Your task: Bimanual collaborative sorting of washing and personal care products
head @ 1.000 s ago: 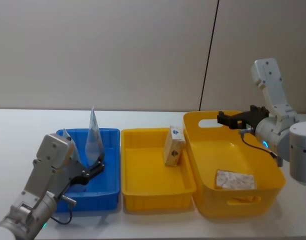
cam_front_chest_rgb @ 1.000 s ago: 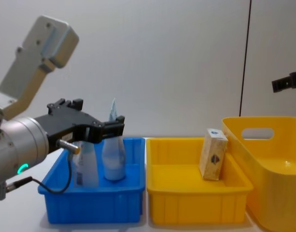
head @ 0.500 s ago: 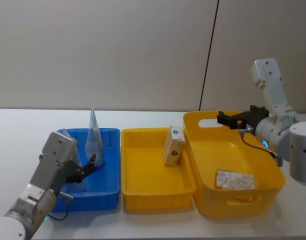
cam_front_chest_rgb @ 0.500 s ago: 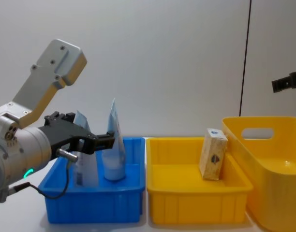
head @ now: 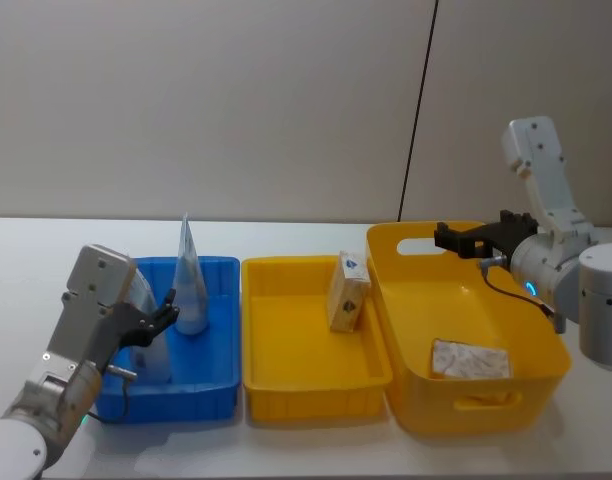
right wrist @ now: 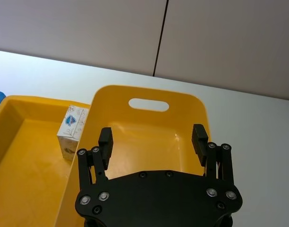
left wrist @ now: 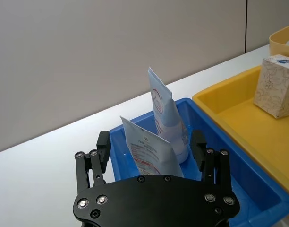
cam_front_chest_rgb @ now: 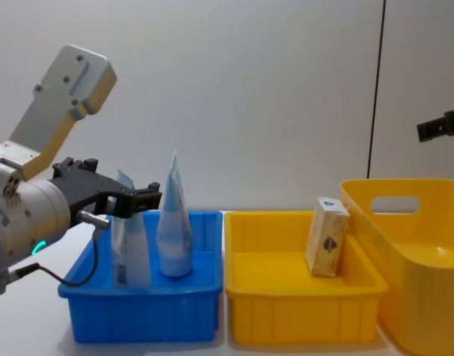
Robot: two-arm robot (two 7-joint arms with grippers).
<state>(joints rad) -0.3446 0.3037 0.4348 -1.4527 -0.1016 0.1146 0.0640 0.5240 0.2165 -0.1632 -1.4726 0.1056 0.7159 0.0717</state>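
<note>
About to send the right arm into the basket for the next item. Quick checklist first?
1. Left gripper open and empty: ok.
2. Left gripper clear of the near tube: cannot tell, it stands close by.
3. Near tube and tall tube upright in the blue tray: ok.
4. Carton inside the yellow tray: ok, leaning.
5. Right gripper open, empty, above the basket: ok.
6. Basket emptied: not ok, a pale packet lies on its floor.
</note>
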